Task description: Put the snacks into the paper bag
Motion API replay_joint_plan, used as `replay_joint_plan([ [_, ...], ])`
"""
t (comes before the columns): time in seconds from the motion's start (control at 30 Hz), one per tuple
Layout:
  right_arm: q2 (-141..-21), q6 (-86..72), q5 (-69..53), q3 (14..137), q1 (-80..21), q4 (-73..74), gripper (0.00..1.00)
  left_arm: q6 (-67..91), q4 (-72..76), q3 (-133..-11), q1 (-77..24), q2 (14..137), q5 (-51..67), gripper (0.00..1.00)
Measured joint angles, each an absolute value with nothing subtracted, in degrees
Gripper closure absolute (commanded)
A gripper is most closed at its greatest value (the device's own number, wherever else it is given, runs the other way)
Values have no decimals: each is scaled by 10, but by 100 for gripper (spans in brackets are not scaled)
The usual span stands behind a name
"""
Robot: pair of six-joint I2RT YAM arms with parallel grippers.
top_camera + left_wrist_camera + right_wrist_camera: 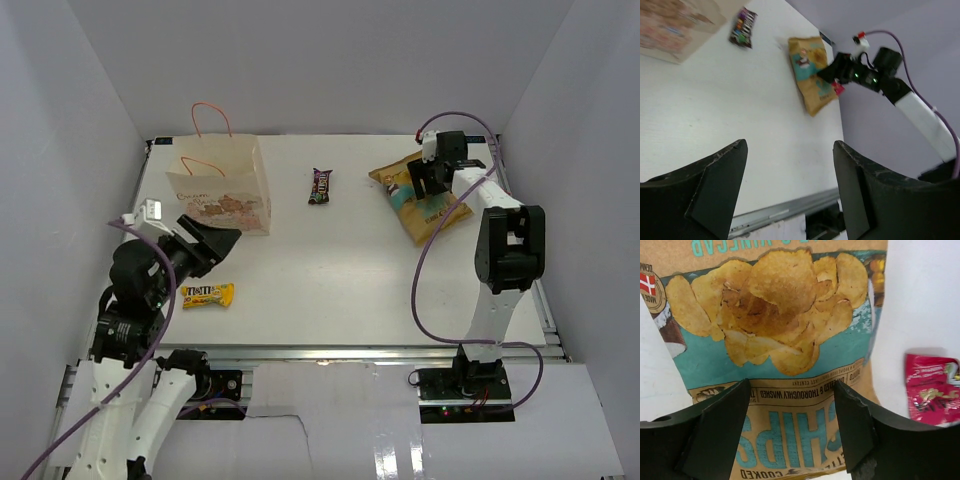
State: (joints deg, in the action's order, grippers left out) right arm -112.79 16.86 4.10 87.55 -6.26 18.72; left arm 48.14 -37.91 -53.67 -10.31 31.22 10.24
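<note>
The cream paper bag (222,192) stands upright at the far left, cord handles up; its corner shows in the left wrist view (675,25). The golden-yellow and teal chip bag (422,205) lies flat at the far right (810,75). My right gripper (430,188) is open just over it, fingers either side of its printed lower part (790,305). The dark purple candy bar (321,186) lies between the two bags (743,27). The yellow M&M's pack (208,294) lies near my left gripper (228,240), which is open, empty and held above the table (790,170). No green packet is in view.
A small red packet (932,390) lies on the table beside the chip bag's right edge, also just visible in the left wrist view (838,89). White walls close in the table on three sides. A metal rail (330,352) runs along the near edge.
</note>
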Motion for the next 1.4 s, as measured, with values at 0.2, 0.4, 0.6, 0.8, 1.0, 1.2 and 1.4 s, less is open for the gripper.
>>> replay_joint_plan([
  [0.2, -1131, 151, -58, 872, -31, 209, 53, 500, -275, -488, -103, 372, 266, 21],
  [0.4, -1109, 147, -118, 842, -19, 199, 91, 513, -205, -475, -109, 430, 341, 21],
  [0.6, -1066, 167, -178, 803, -12, 200, 92, 529, -138, -449, -172, 488, 341, 20],
  [0.8, -1010, 218, -288, 738, -11, 227, 92, 538, -85, -467, -265, 637, 293, 20],
  [1.0, -973, 293, -417, 686, -13, 276, 91, 518, -60, -573, -284, 829, 282, 19],
  [1.2, -955, 383, -512, 659, -15, 343, 92, 476, -53, -660, -293, 959, 309, 19],
  [1.4, -942, 447, -564, 657, -23, 391, 92, 440, -58, -693, -322, 1020, 357, 19],
])
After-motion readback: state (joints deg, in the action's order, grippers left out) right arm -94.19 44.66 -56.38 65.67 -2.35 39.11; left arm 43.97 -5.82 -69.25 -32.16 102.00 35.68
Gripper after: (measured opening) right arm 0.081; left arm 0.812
